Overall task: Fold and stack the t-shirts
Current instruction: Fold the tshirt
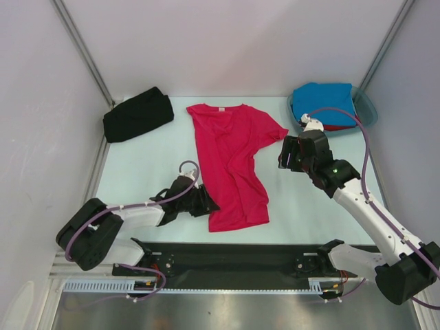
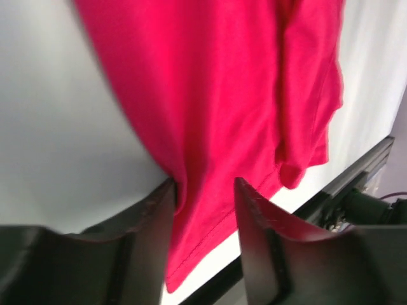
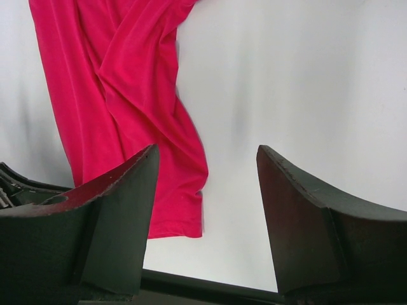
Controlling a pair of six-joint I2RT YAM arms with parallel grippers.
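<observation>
Close to the left wrist lens, two dark fingers [image 2: 152, 232] of the left gripper [image 2: 203, 187], set astride the lower-left hem of the crimson-pink t-shirt [image 1: 230, 161]. Cloth bunched between them, against both inner faces; impossible to tell whether truly pinched or merely enclosed. Probably placed there to lift that corner for a fold.

Just off the shirt's right sleeve, the right gripper [image 3: 208, 152], hovering with jaws spread wide and nothing between them; likely poised for that sleeve.

Rumpled along the shirt's right side, flat elsewhere on the pale tabletop [image 1: 137, 165].

Beyond the shirt's left shoulder, a folded black t-shirt [image 1: 137, 115]. Beyond its right sleeve, a teal tub [image 1: 368, 110] holding a bright blue t-shirt [image 1: 323, 100] over a mostly hidden red t-shirt [image 1: 338, 127].

From above, left fingertips lost in dark gripper housing; hem corner visible just above the wrist view's lower edge.
</observation>
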